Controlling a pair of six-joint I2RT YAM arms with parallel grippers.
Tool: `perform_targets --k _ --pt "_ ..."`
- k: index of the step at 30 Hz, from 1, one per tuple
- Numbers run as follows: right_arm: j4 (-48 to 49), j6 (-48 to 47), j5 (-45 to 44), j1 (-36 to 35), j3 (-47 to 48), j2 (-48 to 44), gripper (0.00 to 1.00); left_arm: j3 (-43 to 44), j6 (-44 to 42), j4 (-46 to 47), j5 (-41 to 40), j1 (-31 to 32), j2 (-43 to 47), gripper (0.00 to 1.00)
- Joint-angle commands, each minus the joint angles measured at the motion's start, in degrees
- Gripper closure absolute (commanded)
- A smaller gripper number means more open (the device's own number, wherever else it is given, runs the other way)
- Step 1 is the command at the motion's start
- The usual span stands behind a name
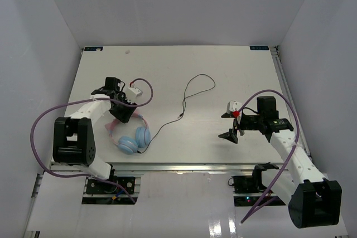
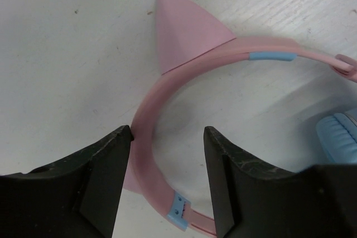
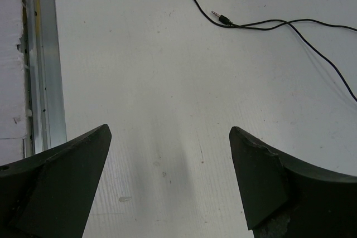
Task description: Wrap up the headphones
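The headphones (image 1: 134, 139) lie at the front left of the table, their two light-blue ear cups side by side. My left gripper (image 1: 124, 112) is down over the pink headband (image 2: 167, 87), open, with the band between its jaws. The left finger touches the band and the right finger stands off it. A pink cat ear (image 2: 184, 32) rises from the band, and one blue ear cup (image 2: 340, 137) shows at the right edge. The thin black cable (image 1: 192, 90) loops across mid-table, its plug (image 3: 220, 18) lying free. My right gripper (image 1: 231, 125) hangs open over bare table (image 3: 170, 129).
White walls close in the table on three sides. A metal rail (image 3: 42, 54) runs along the table's front edge. Thick purple arm cables (image 1: 39, 121) arc out beside both arms.
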State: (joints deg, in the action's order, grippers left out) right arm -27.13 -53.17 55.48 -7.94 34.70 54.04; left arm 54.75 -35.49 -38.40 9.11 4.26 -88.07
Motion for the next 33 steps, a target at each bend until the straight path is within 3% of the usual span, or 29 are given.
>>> perform_targets --k 1,5,15,16,17,18,27,31,33 --pt "-0.9 -0.9 2.0 0.9 0.4 -0.8 0.07 3.0 -1.1 2.2 -1.4 -1.1 -6.2 0.42" --pt "-0.9 -0.8 2.4 2.1 0.3 -1.8 0.07 4.3 -0.9 2.1 -1.9 -1.3 -8.5 0.55" --pt "-1.2 -0.8 3.1 2.5 0.5 -2.0 0.07 -4.8 1.4 7.4 0.1 -1.2 -3.9 0.52" --pt "-1.2 -0.8 3.1 2.5 0.5 -2.0 0.07 -5.0 1.8 7.6 0.6 -1.2 -3.7 0.56" --pt "-1.2 -0.8 3.1 2.6 0.5 -2.0 0.07 -4.8 3.0 7.9 0.7 -1.2 -3.6 0.7" --pt "-1.2 -0.8 3.0 2.6 0.5 -2.2 0.07 -4.1 6.1 8.7 0.1 -1.2 -3.7 1.0" --pt "-1.1 -0.7 2.9 4.1 -0.2 -3.0 0.07 5.1 25.5 7.0 6.6 -1.1 -3.5 0.96" --pt "0.3 2.8 3.0 4.1 0.2 -2.2 0.05 7.9 40.8 5.9 8.9 -1.1 0.3 1.0" --pt "0.7 3.7 3.5 4.1 1.4 -2.0 0.05 6.2 44.6 7.2 11.6 -1.1 3.7 1.0"
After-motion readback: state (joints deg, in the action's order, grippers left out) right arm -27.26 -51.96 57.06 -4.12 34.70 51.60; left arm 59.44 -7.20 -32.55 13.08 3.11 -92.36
